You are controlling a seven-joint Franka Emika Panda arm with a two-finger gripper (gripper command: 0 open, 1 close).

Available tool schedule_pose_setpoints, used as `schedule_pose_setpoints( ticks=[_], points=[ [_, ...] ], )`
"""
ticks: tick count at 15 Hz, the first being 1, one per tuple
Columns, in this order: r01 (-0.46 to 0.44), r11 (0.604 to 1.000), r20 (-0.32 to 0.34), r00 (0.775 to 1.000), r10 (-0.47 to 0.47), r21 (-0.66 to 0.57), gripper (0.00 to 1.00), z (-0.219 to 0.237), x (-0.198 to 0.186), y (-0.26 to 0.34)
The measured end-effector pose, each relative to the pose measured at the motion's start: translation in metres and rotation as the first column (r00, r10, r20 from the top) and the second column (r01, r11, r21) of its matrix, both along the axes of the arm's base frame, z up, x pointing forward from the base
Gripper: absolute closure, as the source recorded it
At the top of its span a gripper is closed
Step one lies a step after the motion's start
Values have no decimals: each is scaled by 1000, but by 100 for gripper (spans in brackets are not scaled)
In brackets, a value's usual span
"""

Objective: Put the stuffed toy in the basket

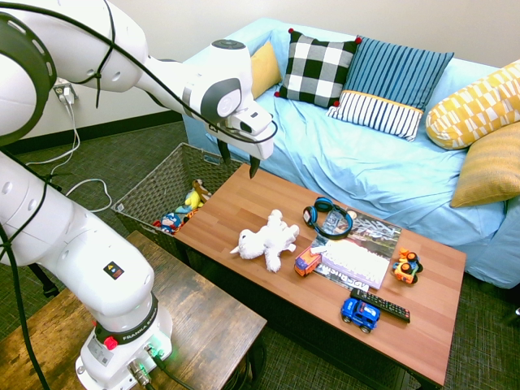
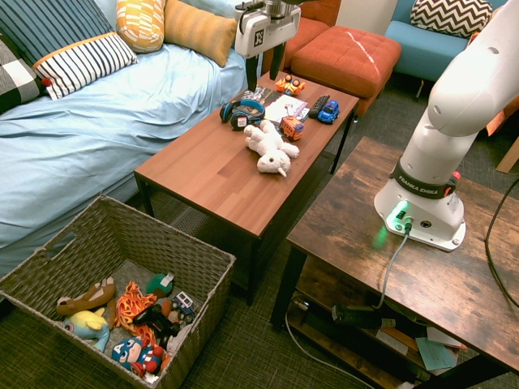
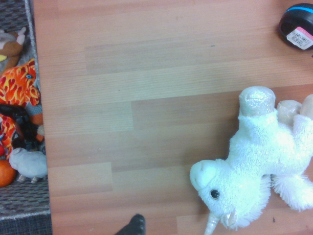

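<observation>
Stuffed toy [image 1: 265, 241] lying on its side near the middle of the tabletop [image 1: 236, 199], untouched, head toward the basket end in the second exterior view. Judged light, soft and compressible; floppy limbs likely to dangle and drag when lifted. Fluffy pile probably gives fair friction, but a pinch on a leg or the horn alone could slip or let the body swing. Best hold judged across the torso, where bulk is thickest, pressing well into the plush. End effector [image 1: 238, 160] hanging above the bare wood between toy and basket, pointing down, fingers spread wide, nothing held. Just beside the toy: small orange toy truck [image 1: 307, 262], close enough to be nudged by a wide descent on that side. Near, behind it: blue headphones [image 1: 327, 218]. Further along: magazine [image 1: 363, 241], blue toy car [image 1: 360, 314], remote control [image 1: 380, 304], orange toy vehicle [image 1: 407, 266], all apart from the toy. Basket [image 2: 204, 275] on the floor past the table end, open at the top, already holding several small toys [image 2: 134, 320] with room left above them. Path from toy to basket over clear wood; only the basket rim to clear before release.
</observation>
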State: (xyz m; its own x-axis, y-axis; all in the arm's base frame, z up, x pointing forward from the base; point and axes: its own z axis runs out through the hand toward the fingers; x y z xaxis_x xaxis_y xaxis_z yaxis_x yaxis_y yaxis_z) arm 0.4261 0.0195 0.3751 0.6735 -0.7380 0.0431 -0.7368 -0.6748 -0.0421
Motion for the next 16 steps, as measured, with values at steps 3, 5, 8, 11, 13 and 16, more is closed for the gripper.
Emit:
schedule_pose_setpoints(
  ticks=[3,5,8,11,13,16],
  points=[
    [4,1000,-13,1000,-5,-3,0,-7,2,6],
    [44,999,-20,999,-44,-18,0,-28,7,19],
    [172,984,-33,984,-174,-36,0,-72,20,16],
    [318,947,-55,946,-320,-36,0,-115,27,-5],
    [406,913,-83,909,-408,-44,0,-143,28,-22],
    [491,868,-137,857,-496,-69,0,-180,27,-44]
  ],
)
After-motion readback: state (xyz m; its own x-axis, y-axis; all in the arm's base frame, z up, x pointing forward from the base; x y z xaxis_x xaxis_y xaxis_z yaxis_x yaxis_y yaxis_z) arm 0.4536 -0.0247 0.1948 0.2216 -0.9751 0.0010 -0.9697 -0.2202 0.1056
